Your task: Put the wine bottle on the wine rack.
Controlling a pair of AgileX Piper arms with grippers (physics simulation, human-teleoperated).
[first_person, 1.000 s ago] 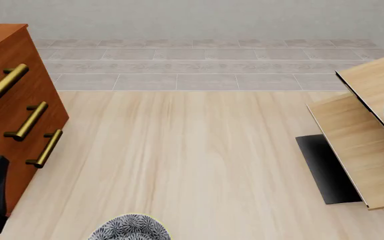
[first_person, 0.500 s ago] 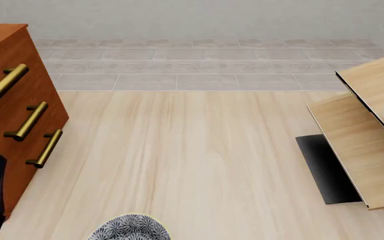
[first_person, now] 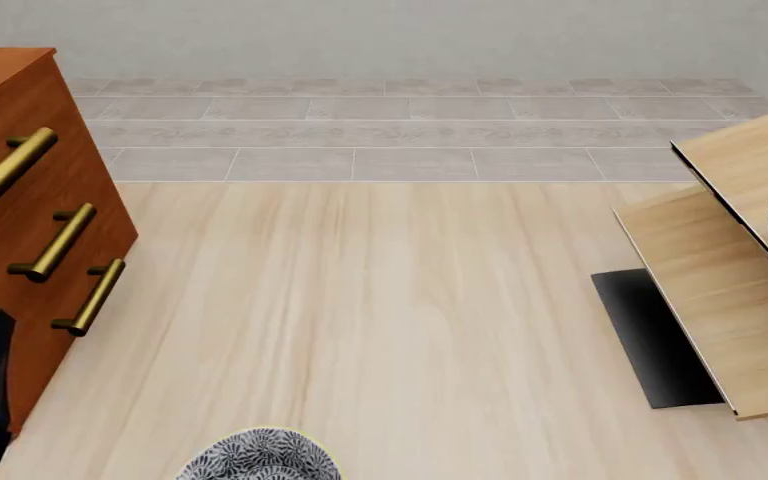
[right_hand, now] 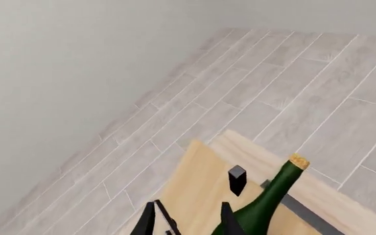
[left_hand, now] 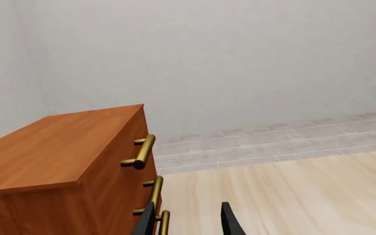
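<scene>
**Bottle on the rack, both arms standing off**

The wine bottle [right_hand: 263, 203] lay tilted on the wine rack [first_person: 724, 290] at the far right of the table [first_person: 357, 300]; in the front view only a dark green sliver of it showed at the right edge. In the right wrist view the cork end pointed up and away, w/ a small black block [right_hand: 237, 179] on the pale panel just beside the neck.

The right gripper [right_hand: 188, 218] had its fingertips parted w/ nothing between them; the bottle sat beside one fingertip, prob. not touching, though the overlap made that hard to judge. The left gripper [left_hand: 188, 220] was likewise spread and empty, near the reddish cabinet [left_hand: 64, 166] and its brass handles [left_hand: 142, 152] on the left.

Risks: a careless pull-back by the right arm could clip the bottle and roll it off the slanted panel. The left arm, close to the cabinet front, could snag a handle.

Hidden: most of the bottle, incl. its label; the rack's right part, cut off by the frame; the right arm in the front view; a patterned round object [first_person: 261, 455] cropped at the near edge
</scene>
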